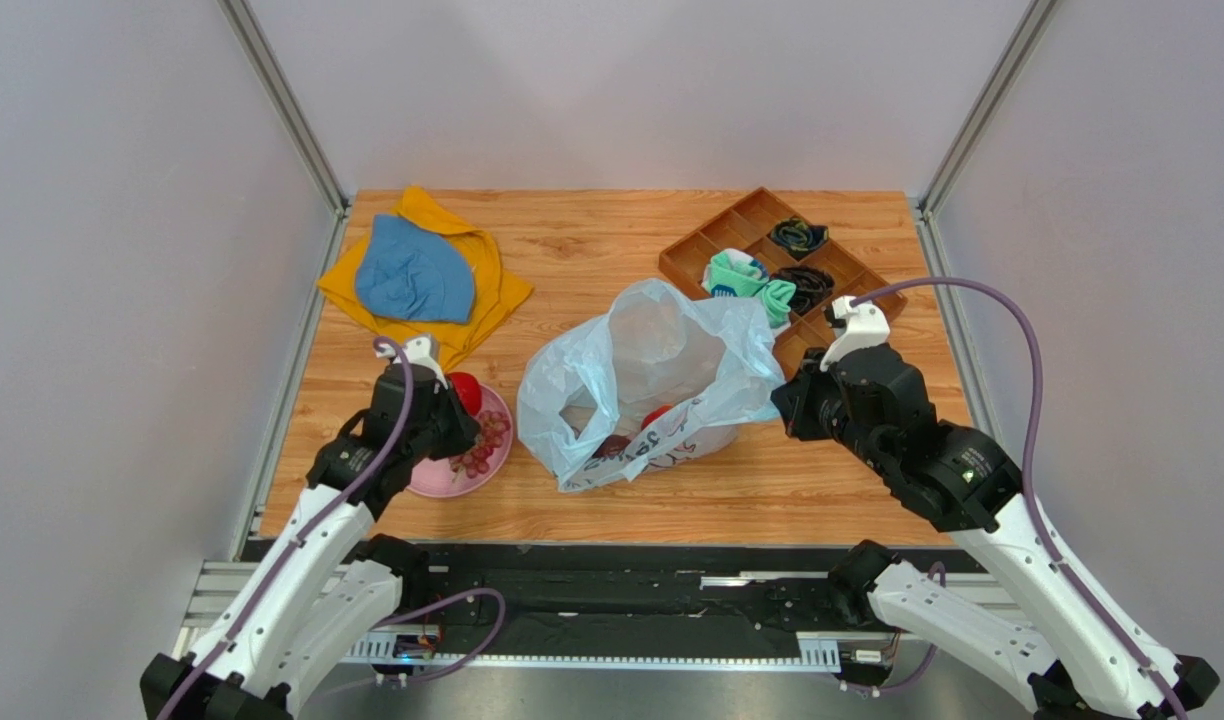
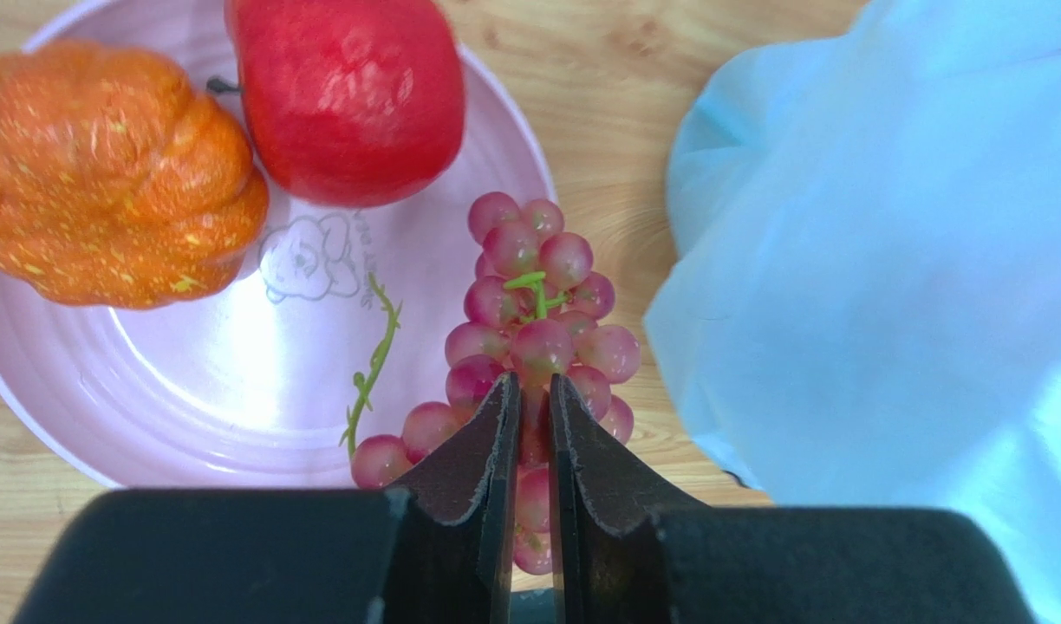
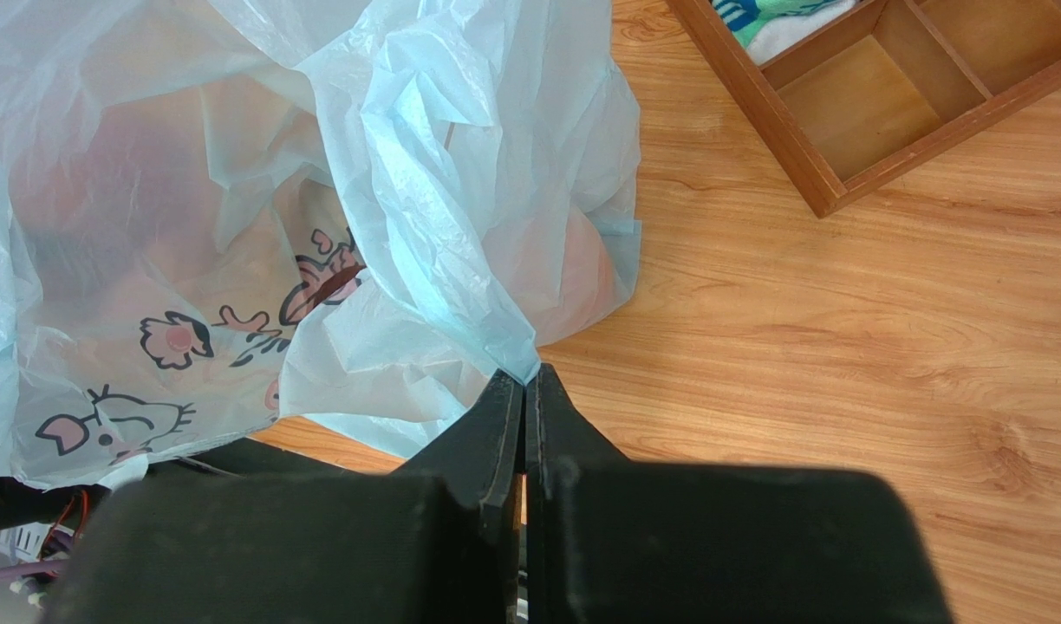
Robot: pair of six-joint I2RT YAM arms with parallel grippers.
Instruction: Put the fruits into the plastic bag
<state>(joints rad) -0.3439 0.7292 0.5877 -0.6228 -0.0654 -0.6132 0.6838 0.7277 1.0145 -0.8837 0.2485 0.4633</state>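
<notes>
Table [image 1: 603,240]: right end effector [image 3: 527,380] pinches bag [image 3: 471,169] edge; left end effector [image 2: 533,390] clamps grapes [image 2: 538,297].

One pumpkin [image 2: 113,182], one apple [image 2: 347,91], one grape bunch [image 2: 536,325]; bagged fruits [image 1: 656,419] perhaps two

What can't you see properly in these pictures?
Top view: fruit inside the plastic bag shows only as dim red and dark shapes through the plastic.
Top view: the left arm covers much of the pink plate, hiding the pumpkin.
Left wrist view: the left hand hides the lower grapes; the top edge cuts off the apple.
Right wrist view: the wooden tray runs off the top edge.
</notes>
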